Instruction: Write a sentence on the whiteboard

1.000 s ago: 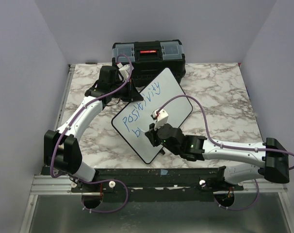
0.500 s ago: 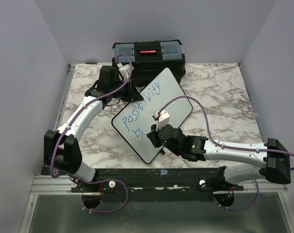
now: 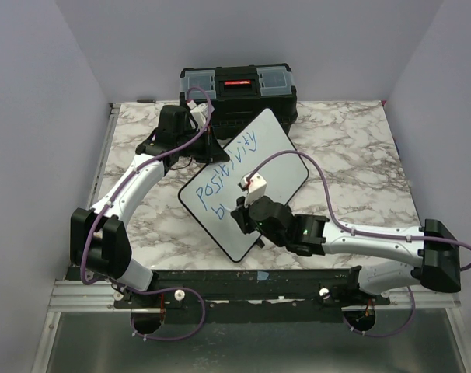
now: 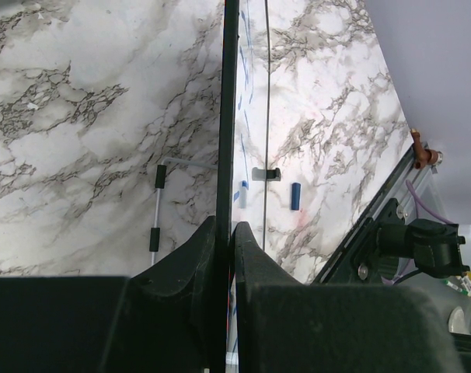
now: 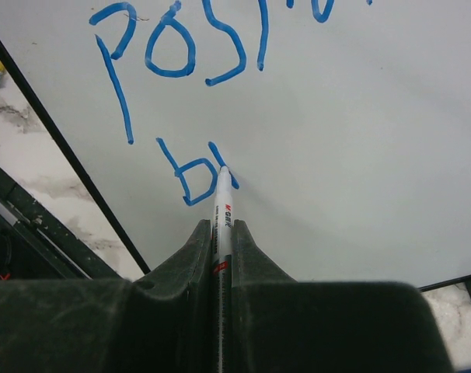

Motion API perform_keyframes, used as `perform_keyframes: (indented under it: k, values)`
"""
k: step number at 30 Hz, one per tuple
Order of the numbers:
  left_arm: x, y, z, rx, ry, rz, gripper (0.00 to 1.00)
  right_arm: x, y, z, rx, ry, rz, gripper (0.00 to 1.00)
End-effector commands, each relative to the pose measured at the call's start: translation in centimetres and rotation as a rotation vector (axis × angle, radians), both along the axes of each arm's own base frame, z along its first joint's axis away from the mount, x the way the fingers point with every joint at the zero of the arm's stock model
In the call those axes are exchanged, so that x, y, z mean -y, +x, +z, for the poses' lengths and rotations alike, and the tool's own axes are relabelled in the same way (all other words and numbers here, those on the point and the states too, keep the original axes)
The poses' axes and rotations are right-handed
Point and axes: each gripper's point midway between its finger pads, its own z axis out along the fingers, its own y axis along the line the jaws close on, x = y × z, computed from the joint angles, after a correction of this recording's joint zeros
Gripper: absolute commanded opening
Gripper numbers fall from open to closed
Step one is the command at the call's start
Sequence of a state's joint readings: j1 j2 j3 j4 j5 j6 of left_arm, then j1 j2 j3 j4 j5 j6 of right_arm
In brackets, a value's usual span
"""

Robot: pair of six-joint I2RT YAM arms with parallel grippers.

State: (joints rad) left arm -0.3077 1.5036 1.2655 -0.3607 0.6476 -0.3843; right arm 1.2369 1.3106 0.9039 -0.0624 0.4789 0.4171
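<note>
Looks like line 2 of the sentence point(image 3: 229, 165) is just starting: the right gripper point(image 5: 220, 231), clamped on a marker point(image 5: 222, 198), has its tip on the stroke after the "b". Next move needs a steady, light drag to finish that letter. Right arm stretches low over the whiteboard point(image 3: 280, 151) at mid-frame, left gripper point(image 4: 226, 233) pinching its upper-left edge.

Right pincer point(image 3: 238, 214) slightly farther left

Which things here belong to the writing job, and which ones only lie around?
Belong to the job: whiteboard, blue letters, marker in the right gripper, left gripper clamping the board's edge.
Only lying about: black toolbox behind the board, small blue piece on the table.
</note>
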Motion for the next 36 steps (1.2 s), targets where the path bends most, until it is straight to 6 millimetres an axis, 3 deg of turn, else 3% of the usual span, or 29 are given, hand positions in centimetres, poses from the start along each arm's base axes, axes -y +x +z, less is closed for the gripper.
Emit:
perform_keyframes:
  k: [1, 15, 25, 36]
  values:
    - [-0.8, 1.2, 0.3, 0.083, 0.044, 0.021, 0.00, -0.5, 0.6, 0.2, 0.015, -0.022, -0.013, 0.01]
    - [-0.8, 1.3, 0.0, 0.080, 0.047, 0.020, 0.00, -0.1, 2.4, 1.8, 0.065, -0.041, -0.111, 0.01]
    - [-0.7, 1.3, 0.1, 0.081, 0.044, 0.021, 0.00, 1.6, 2.0, 3.9, 0.079, 0.042, -0.137, 0.01]
    - [-0.8, 1.2, 0.2, 0.080, 0.046, 0.023, 0.00, 0.8, 0.7, 2.0, 0.018, 0.040, -0.069, 0.01]
